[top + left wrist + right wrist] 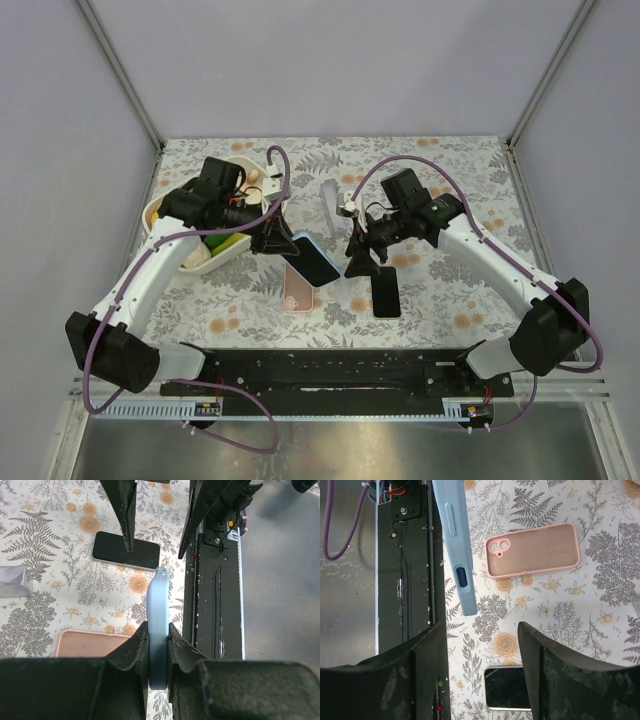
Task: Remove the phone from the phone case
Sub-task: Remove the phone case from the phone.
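Observation:
My left gripper (276,240) is shut on the end of a light blue phone case (314,259) with a dark phone screen showing in it, and holds it tilted above the table. In the left wrist view the blue case (159,605) stands edge-on between my fingers (135,650). My right gripper (362,262) is open and empty just right of the blue case, above a bare black phone (386,292) lying on the table. The right wrist view shows the blue case's side (456,545), the black phone (507,687) and an empty pink case (535,550) lying inside up.
The pink case (300,290) lies on the floral table under the blue one. A white bowl (160,210) with several items stands at the back left. A clear upright object (330,205) stands behind the grippers. A black rail (320,370) runs along the near edge.

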Controlling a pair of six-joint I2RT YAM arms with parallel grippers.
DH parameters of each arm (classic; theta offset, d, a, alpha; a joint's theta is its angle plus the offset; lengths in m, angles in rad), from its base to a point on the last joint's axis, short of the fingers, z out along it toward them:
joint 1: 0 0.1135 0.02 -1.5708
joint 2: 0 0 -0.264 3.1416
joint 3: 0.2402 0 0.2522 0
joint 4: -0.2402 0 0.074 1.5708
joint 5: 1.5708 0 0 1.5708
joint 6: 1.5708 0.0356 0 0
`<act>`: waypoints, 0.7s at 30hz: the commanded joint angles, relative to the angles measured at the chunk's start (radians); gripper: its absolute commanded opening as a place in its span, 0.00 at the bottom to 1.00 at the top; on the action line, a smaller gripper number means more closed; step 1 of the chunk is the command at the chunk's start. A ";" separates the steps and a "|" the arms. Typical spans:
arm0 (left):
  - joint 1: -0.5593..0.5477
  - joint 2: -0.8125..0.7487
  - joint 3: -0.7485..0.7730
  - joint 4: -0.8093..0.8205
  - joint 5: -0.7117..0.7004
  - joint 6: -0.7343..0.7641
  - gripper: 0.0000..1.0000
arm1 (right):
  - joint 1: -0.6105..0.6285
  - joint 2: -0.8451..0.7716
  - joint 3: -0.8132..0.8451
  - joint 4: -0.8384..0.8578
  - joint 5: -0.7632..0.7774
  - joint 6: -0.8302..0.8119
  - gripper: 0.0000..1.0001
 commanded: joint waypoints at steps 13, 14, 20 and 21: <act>-0.055 0.037 0.104 0.020 0.100 0.017 0.00 | 0.017 0.042 -0.024 0.069 -0.132 0.021 0.59; -0.054 0.039 0.106 0.020 0.103 0.017 0.00 | 0.017 0.042 -0.027 0.067 -0.135 0.019 0.58; -0.054 0.034 0.103 0.025 0.104 0.018 0.00 | 0.016 0.039 -0.039 0.058 -0.137 -0.004 0.42; -0.054 0.031 0.101 0.023 0.106 0.021 0.00 | 0.016 0.038 -0.039 0.045 -0.140 -0.016 0.40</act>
